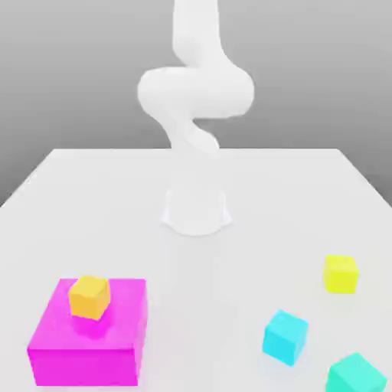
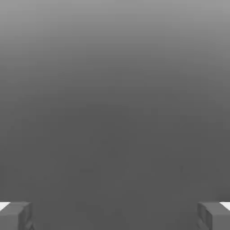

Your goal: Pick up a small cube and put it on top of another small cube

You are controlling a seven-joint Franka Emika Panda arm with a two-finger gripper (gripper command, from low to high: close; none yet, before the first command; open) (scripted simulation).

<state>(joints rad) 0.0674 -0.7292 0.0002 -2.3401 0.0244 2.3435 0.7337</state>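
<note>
Sitting on the table (image 1: 92, 199) at the exterior view's right, yellow cube (image 1: 341, 273), flat, upright, free of neighbours; cyan cube (image 1: 285, 335) nearer the camera and a little toward the exterior view's left of it, apart, not touching; teal cube (image 1: 356, 377) at the near right corner, cut by the frame edge; all three clustered on the right side, well apart from the arm (image 1: 195, 99) base at table centre. Fingers (image 2: 15, 215) spread wide in the hand view, nothing between them, only grey backdrop ahead of the gripper (image 2: 115, 215); so hand pointing away from the table surface, cube not in its sight. Key relation, judged: yellow cube lies off to the exterior view's right and toward the camera from the base, below the raised arm; reach needs to swing that way and tip down before any descent. No long axis to worry about, square faces, any face pair fine; sides look roughly square to the table edges. Orange cube (image 1: 90, 296) atop magenta block (image 1: 88, 329) on the left, near side, out of the path. Likely target for stacking: cyan cube, close by.
</note>
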